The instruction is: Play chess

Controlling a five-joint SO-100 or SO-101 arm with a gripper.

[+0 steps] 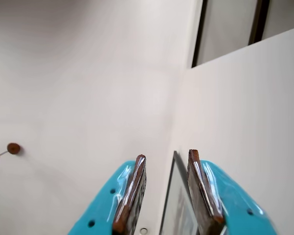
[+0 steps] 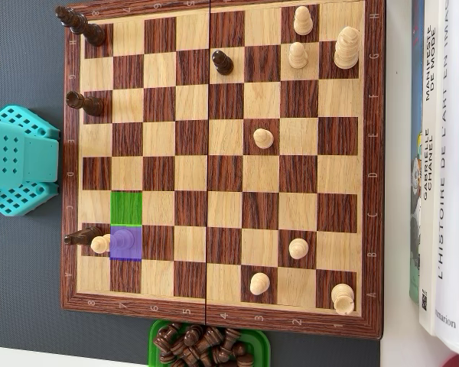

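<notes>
In the overhead view a wooden chessboard [image 2: 222, 321] carries a few dark pieces, such as one [image 2: 222, 61] near the top, and several light pieces, such as a pawn [image 2: 264, 138] near the middle. One square is tinted green [image 2: 126, 208]. The square below it is tinted purple [image 2: 130, 252] and holds a pawn [image 2: 122, 238]. A light pawn [image 2: 100, 244] and a dark piece [image 2: 83, 237] stand just left of it. In the wrist view my gripper [image 1: 166, 155] is open, empty, and faces a pale wall. Only the arm's teal body [image 2: 15, 160] shows overhead, left of the board.
A green tray [image 2: 157, 336] with several captured dark pieces sits below the board's bottom edge. Books [image 2: 444, 153] lie along the right side. In the wrist view a framed picture [image 1: 179, 205] hangs on the wall behind the fingers.
</notes>
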